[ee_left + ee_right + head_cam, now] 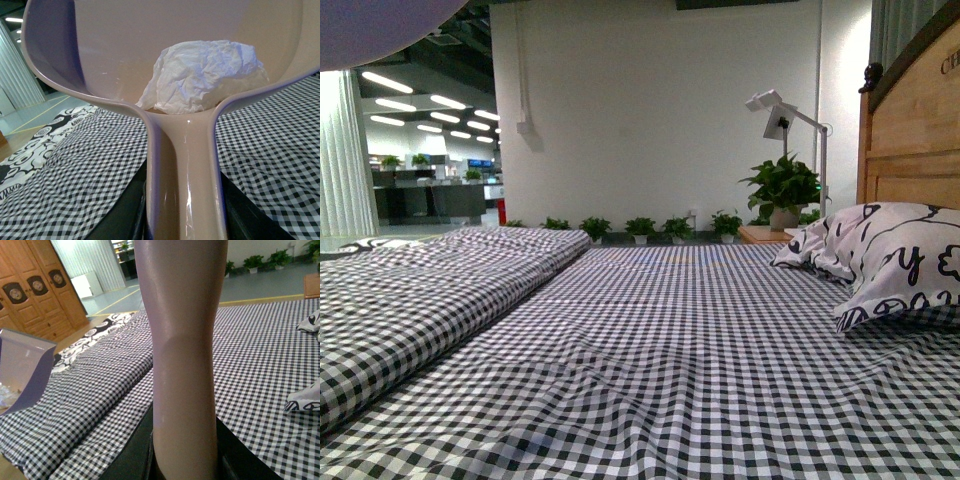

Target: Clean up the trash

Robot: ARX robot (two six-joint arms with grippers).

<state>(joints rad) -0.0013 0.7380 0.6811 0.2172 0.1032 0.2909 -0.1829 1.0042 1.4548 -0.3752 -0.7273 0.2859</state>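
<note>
The trash [205, 75], a crumpled wad of white tissue, lies inside the pale pinkish-grey dustpan [125, 45], against the wall where the handle starts. My left gripper [182, 222] is shut on the dustpan handle [182, 170], with a dark finger [120, 215] on each side. The pan is held above the checkered bed sheet [270, 150]. Its edge shows at the top left of the front view as the dustpan [380, 30], and in the right wrist view as the dustpan [27, 365]. My right gripper [182, 465] is shut on the brush handle [182, 340]; the bristles are out of view.
A black-and-white patterned pillow [900, 255] lies at the right by the wooden headboard [915, 130]. A folded checkered quilt [420, 290] runs along the left of the bed. A nightstand with a plant [782, 190] stands behind. A wooden wardrobe [30, 290] stands beyond the bed.
</note>
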